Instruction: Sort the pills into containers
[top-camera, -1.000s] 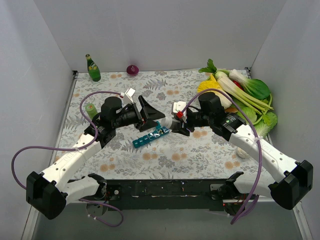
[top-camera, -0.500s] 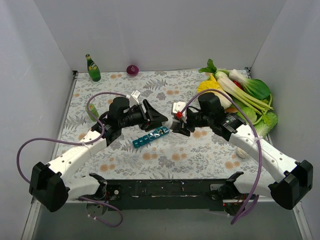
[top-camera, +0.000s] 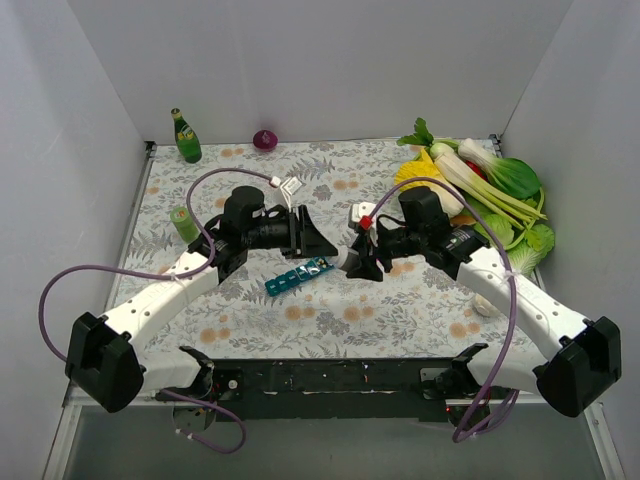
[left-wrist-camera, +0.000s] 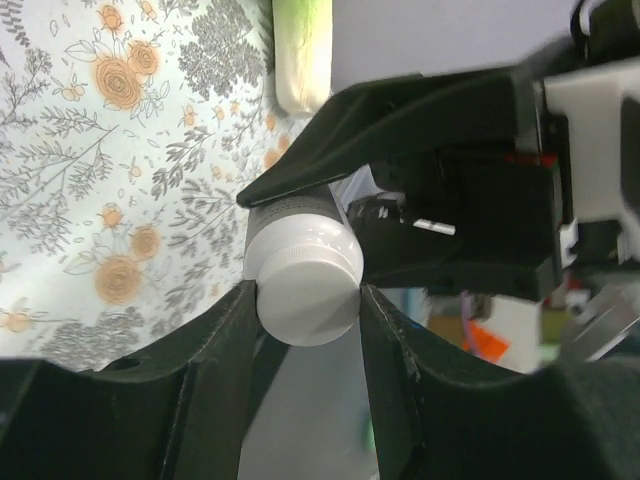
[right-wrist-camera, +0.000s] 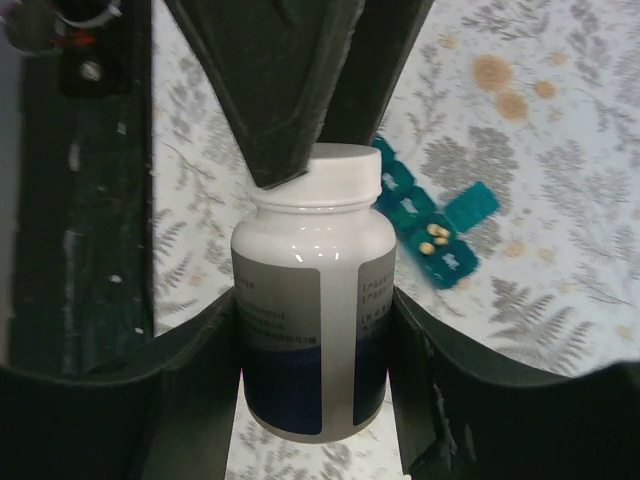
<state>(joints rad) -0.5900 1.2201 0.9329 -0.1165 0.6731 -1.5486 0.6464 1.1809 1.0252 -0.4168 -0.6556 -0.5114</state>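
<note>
Closest in, the right end effector (right-wrist-camera: 315, 295) clamps its 2 fingers on the sides of a white pill bottle (right-wrist-camera: 315, 350). Just past its fingertips, the left end effector (left-wrist-camera: 307, 295) is pinched on the bottle's white cap (right-wrist-camera: 318, 172). Beyond the cap, off to one side, the teal containers (right-wrist-camera: 432, 215) lie on the floral table (right-wrist-camera: 540, 150), 1 lid flipped up and a few pale pills (right-wrist-camera: 428, 247) in a compartment. Well apart from both end effectors, a green glass bottle (top-camera: 186, 137) stands at the table's far edge.
</note>
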